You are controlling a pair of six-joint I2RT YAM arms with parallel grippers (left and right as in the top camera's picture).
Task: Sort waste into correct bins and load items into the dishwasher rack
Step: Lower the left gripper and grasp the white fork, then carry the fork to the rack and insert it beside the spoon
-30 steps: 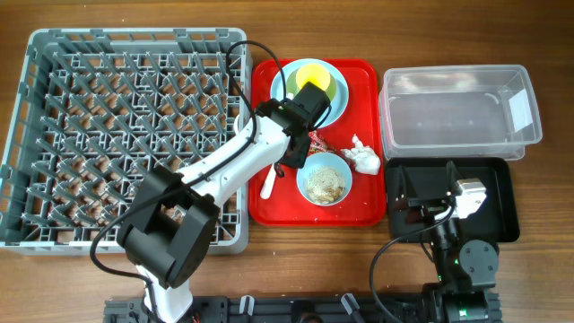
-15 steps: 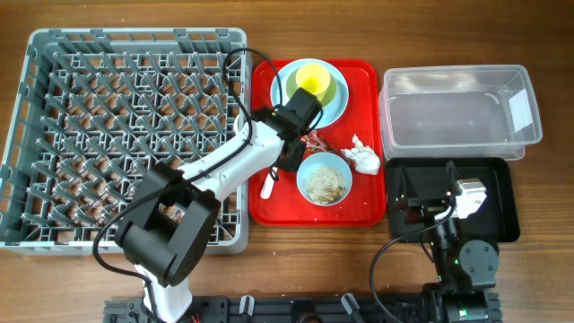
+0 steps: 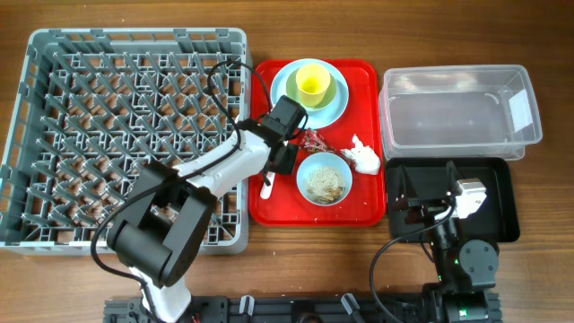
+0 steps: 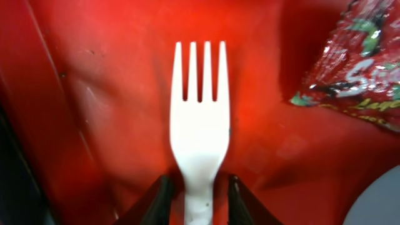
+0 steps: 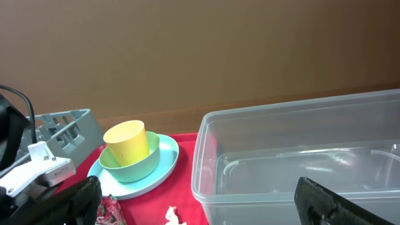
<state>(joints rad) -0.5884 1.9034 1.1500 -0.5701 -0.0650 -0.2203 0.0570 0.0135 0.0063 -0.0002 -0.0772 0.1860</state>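
Observation:
A white plastic fork (image 4: pixel 200 125) lies on the red tray, tines pointing away from me. My left gripper (image 4: pixel 199 182) straddles its handle, jaws open, with a thin gap on each side. From overhead the left gripper (image 3: pixel 280 161) sits at the red tray's left side, with the fork's handle (image 3: pixel 267 187) sticking out below it. A red wrapper (image 3: pixel 314 141), a crumpled napkin (image 3: pixel 363 154) and a bowl of food scraps (image 3: pixel 324 178) lie nearby. A yellow cup (image 3: pixel 311 82) stands in a bowl on the blue plate (image 3: pixel 334 109). My right gripper (image 5: pixel 209 206) is open with nothing in it.
The grey dishwasher rack (image 3: pixel 134 135) fills the left of the table. On the right, the clear tub (image 3: pixel 457 112) stands behind the black tray (image 3: pixel 498 202), over which the right arm rests. The red tray (image 3: pixel 359 211) lies between rack and bins.
My left gripper has moved straight down to the fork, and its jaws have narrowed round the handle. The right arm has not moved.

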